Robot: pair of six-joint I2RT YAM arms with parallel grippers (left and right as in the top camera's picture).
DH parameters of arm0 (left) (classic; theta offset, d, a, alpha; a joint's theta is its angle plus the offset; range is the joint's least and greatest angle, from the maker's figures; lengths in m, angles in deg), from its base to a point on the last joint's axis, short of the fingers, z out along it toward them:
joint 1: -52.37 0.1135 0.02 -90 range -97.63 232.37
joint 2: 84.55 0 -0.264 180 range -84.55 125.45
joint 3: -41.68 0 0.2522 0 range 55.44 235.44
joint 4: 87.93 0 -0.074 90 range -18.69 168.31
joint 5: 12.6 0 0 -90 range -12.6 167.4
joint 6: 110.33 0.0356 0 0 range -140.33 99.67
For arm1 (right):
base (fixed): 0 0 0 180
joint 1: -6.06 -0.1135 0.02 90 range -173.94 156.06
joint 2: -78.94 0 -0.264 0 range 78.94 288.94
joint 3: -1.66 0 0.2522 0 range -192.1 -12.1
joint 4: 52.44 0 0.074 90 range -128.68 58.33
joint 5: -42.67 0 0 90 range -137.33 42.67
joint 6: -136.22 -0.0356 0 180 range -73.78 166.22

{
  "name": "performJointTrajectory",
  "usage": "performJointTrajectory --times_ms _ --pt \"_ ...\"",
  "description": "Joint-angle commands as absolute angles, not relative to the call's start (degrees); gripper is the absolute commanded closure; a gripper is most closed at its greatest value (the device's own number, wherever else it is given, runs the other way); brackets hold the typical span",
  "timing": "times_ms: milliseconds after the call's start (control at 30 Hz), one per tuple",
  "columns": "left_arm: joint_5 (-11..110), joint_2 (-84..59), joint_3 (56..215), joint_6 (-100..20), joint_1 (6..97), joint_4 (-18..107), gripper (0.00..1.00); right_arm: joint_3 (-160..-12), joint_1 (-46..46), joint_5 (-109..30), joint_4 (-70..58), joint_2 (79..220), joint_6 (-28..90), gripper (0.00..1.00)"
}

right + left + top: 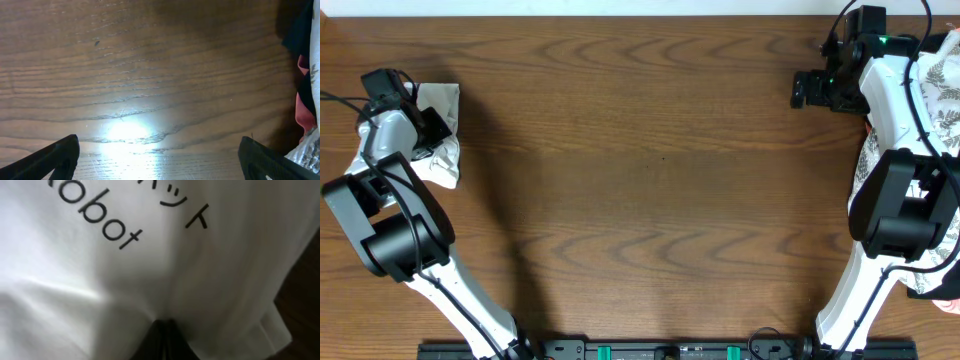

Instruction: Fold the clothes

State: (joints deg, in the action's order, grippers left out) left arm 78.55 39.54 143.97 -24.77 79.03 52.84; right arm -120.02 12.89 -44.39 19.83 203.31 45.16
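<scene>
**Overhead:** white T-shirt [445, 165], bunched at the left edge of the table [640, 200] under the left arm. Right jaws stand apart and empty at far right, near a leaf-print cloth [945, 85].

**Left wrist:** left jaws are together, pinching a fold of the T-shirt below its black print [115, 227].

**Right wrist:** only bare table between the jaws.

**Handling:** probably light, limp and not fragile; best taken at shoulder or hem corners.

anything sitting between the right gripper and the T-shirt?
Nothing. Overhead view shows only bare wooden table between the right gripper and the T-shirt.
</scene>
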Motion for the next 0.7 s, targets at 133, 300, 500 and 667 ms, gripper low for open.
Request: performJointTrajectory --times_ms 133,300,500,667 --pt "87.3 41.3 143.4 -14.5 80.3 53.7 0.94 -119.9 12.8 -44.7 19.8 202.9 44.6 0.01" --pt "84.9 41.3 143.4 -14.5 81.0 54.7 0.94 -119.9 12.8 -44.7 19.8 202.9 44.6 0.01" --pt "74.9 41.3 143.4 -16.4 80.9 57.0 0.94 -119.9 12.8 -44.7 19.8 202.9 44.6 0.01" --pt "75.0 41.4 143.4 -22.1 81.0 58.9 0.94 -119.9 12.8 -44.7 19.8 202.9 44.6 0.01"
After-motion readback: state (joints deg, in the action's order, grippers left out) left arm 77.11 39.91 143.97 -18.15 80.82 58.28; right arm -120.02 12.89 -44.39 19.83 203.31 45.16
